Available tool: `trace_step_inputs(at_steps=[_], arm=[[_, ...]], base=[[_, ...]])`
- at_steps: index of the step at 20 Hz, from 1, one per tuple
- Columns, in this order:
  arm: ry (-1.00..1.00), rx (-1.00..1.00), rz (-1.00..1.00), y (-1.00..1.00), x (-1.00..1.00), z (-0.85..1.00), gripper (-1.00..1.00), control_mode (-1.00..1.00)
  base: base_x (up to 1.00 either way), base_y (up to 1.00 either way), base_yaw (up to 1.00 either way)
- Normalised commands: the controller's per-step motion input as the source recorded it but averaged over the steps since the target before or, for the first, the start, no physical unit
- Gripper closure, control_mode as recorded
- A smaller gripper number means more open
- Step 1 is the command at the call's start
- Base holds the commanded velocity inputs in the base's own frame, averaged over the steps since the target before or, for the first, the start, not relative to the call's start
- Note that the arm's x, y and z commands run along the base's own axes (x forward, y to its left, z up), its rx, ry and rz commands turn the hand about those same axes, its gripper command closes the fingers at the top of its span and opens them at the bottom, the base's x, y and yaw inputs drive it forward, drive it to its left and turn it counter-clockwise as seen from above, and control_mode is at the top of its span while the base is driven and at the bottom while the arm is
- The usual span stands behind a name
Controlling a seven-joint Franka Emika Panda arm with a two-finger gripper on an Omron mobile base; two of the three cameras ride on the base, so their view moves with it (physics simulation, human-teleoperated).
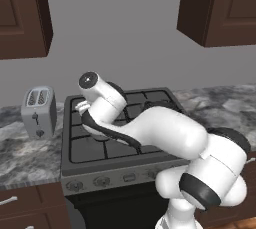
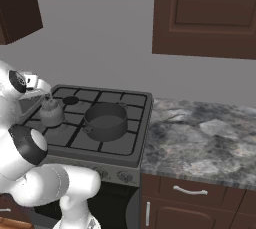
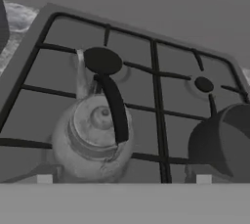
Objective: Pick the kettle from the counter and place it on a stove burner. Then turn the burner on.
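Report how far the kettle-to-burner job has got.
Done: the kettle stands on the stove grates, off the counter, left of the pot in the right base view. In hand: the pincer looks open, its fingertips apart and off the kettle in the hand view. Left: turning the burner on; the front knobs look untouched and no flame shows.

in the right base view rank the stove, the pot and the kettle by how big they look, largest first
1. The stove, by far the widest.
2. The pot, standing on its grates.
3. The kettle, narrower than the pot, at a similar distance, so the order holds.
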Motion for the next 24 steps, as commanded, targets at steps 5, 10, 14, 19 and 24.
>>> trace_step_inputs(at_steps=[5, 10, 14, 19, 24], arm=[[-0.18, 0.00, 0.00, -0.01, -1.00, 0.00, -1.00, -1.00], [-0.22, 0.01, 0.00, -0.07, -1.00, -0.07, -1.00, -1.00], [-0.23, 0.03, 0.00, -0.19, -1.00, -0.27, -1.00, -1.00], [-0.19, 0.00, 0.00, -0.17, -1.00, -0.42, -1.00, -1.00], [-0.05, 0.00, 0.02, 0.00, -0.94, -0.58, -1.00, -1.00]], base=[[0.00, 0.00, 0.00], [0.00, 0.00, 0.00], [0.00, 0.00, 0.00], [0.00, 0.00, 0.00], [0.00, 0.00, 0.00]])
